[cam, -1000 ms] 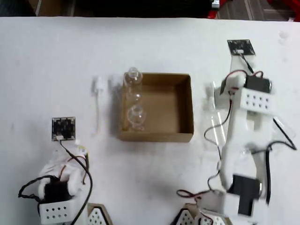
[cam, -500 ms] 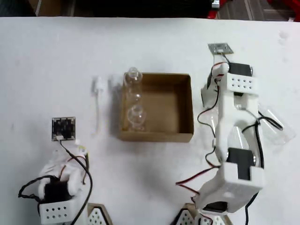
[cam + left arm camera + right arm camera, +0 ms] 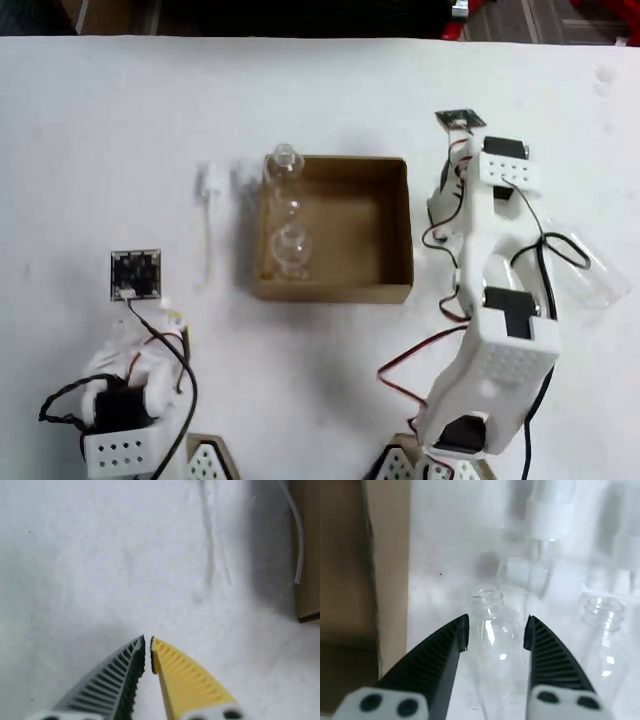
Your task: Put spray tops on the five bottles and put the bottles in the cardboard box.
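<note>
My right hand (image 3: 496,630) hangs released over a topless bottle (image 3: 491,611) (just beside the box (image 3: 387,555)); next I should grasp it.

Two clear bottles (image 3: 290,248) sit in the cardboard box (image 3: 400,230) (along one wall).

Bottle (image 3: 489,602) between right end effector (image 3: 495,627) fingers: clear, glossy, probably plastic. Cardboard box (image 3: 387,555) beside it: matt brown. Left end effector (image 3: 148,647): ribbed matt plastic. Bench (image 3: 100,555) beneath: white, smooth, matt.
</note>
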`<state>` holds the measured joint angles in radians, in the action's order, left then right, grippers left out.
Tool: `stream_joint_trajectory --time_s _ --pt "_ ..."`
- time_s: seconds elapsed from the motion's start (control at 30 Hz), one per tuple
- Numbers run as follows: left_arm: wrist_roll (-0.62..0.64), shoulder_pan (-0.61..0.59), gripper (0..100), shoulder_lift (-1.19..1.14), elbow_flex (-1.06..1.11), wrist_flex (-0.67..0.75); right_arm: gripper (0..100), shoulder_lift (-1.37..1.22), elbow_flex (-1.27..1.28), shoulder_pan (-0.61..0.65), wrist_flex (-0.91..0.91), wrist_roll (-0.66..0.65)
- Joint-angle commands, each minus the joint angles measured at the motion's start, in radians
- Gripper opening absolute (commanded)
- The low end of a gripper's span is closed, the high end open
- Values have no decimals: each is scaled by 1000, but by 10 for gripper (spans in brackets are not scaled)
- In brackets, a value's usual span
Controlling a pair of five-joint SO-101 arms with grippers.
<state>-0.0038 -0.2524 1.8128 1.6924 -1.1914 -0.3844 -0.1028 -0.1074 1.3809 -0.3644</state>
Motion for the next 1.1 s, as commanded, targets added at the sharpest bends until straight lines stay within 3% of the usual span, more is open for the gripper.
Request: stream_joint_trajectory --time_s 0.0,0.6,1.07 --pt "-12 8 23 10 -2 6 152 1 -34 -13 -4 -12" --pt "-12 10 23 10 -2 6 155 70 -138 19 160 -124" --pt "-12 10 24 10 -2 6 155 -15 -138 50 166 -169"
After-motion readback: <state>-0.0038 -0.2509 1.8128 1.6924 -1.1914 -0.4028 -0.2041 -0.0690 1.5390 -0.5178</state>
